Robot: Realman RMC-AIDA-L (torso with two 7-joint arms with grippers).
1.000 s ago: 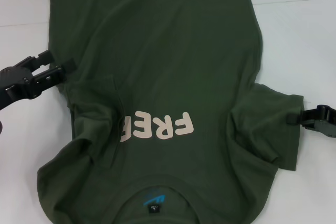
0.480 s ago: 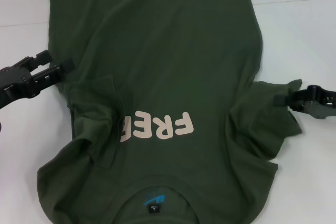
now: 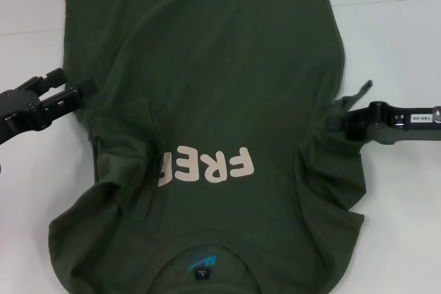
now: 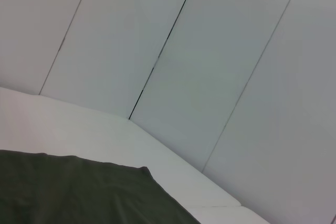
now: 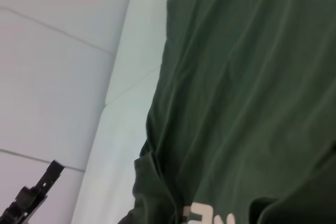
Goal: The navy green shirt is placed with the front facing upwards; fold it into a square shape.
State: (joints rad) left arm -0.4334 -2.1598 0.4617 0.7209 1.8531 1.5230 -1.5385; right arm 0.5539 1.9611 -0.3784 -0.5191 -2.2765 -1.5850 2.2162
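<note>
While the navy green shirt [image 3: 207, 115] lies front-up on the white table [image 3: 400, 46], we find the right end effector [image 3: 337, 120] clenched on its lifted sleeve. We find the left end effector [image 3: 81, 89] released, fingers apart at the opposite edge.

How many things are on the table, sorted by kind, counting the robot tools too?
Shirts: 1, the green shirt, front up.
Tools: 2, the left tool at the shirt's left edge, the right tool pinching the right sleeve.
Total: 3.
</note>
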